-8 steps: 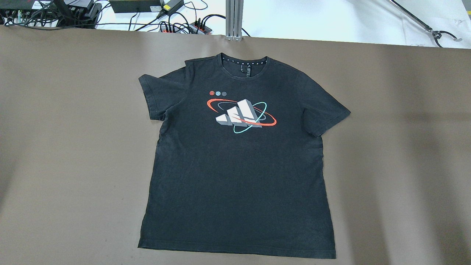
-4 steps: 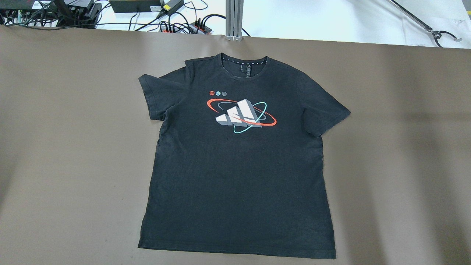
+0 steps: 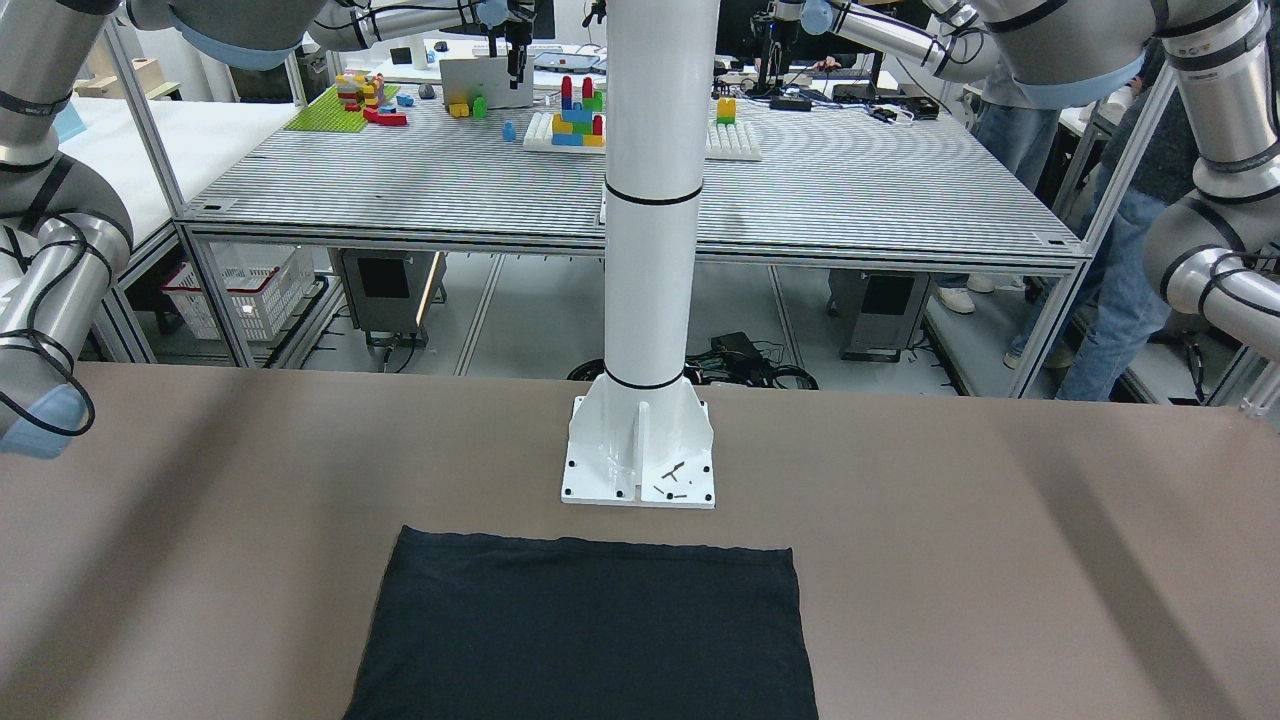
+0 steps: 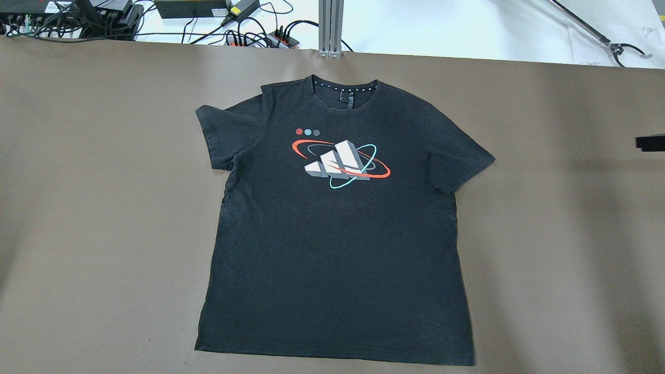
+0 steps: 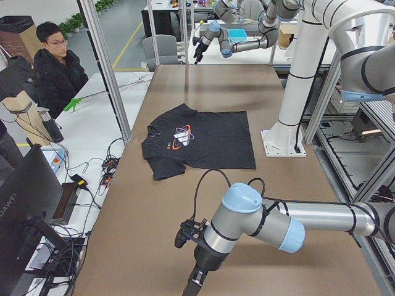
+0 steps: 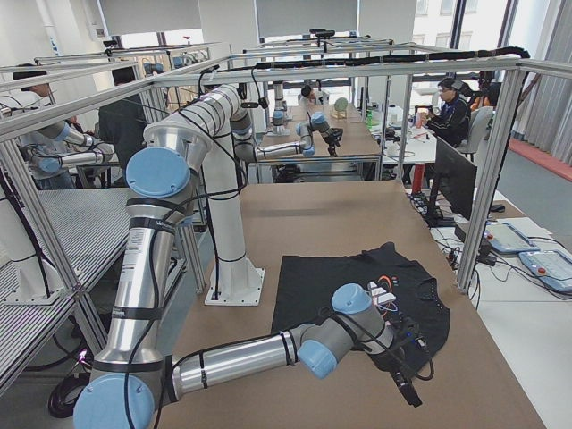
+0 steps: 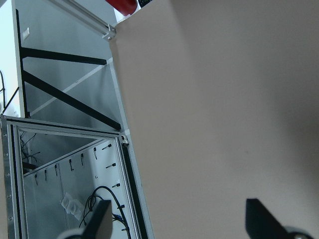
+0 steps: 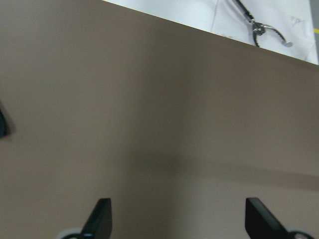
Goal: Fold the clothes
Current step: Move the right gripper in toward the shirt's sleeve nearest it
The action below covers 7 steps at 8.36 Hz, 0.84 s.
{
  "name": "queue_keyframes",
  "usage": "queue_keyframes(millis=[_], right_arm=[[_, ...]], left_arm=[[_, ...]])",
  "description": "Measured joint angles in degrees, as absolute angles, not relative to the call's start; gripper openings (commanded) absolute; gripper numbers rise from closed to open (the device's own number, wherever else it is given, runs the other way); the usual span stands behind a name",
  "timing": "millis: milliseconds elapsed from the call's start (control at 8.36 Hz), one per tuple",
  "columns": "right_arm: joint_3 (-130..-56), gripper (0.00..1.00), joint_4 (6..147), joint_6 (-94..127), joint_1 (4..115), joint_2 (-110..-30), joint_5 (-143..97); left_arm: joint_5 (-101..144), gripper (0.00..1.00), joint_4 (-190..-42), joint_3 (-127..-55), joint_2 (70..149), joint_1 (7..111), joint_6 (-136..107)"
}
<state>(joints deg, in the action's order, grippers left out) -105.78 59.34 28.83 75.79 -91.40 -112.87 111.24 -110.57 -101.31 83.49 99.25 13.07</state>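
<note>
Left gripper point(image 7: 179, 221): jaws spread wide and empty. It hangs over the bare table cover point(image 4: 78, 182) by the table's left end, well apart from the cloth. From there the reach is long, so it may arrive later than the other arm and skew a two-handed lift.

Right gripper point(image 8: 177, 219): jaws also wide apart, holding nothing, over bare cover off the shirt's right side. If it comes down too shallow, the fingers would likely slide over the thin fabric and close on nothing.

Hem point(image 3: 590, 545): it lies straight, just beside the white pillar's base plate point(image 3: 640, 455) but not touching it. Pinching only the top layer here would probably peel the front from the back rather than fold both.

Black T-shirt point(image 4: 335, 234): it lies spread flat, print point(image 4: 340, 161) up, at the table's middle. Dragging it instead of lifting could bunch it and slide it across the smooth cover.

Sleeves: the left sleeve point(image 4: 215, 135) and the right sleeve point(image 4: 462, 156) lie at unequal angles, so mirrored grasps may give a lopsided fold.

Collar point(image 4: 344, 85): farthest from the robot and near the table's far edge. A fold pulled that way could tip fabric over the edge.
</note>
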Motion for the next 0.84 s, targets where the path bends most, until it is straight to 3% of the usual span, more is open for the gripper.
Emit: queue_keyframes(millis=[598,837], right_arm=[[-91.24,0.94,58.85,43.09,60.93,-75.06,-112.35],[-85.23,0.85,58.9,45.0,57.33,-70.41,-109.02]], left_arm=[[111.8,0.94,-110.16,-101.33,84.55,99.17,10.63],[112.28,0.94,-109.99,-101.18,84.84,99.15,9.11]])
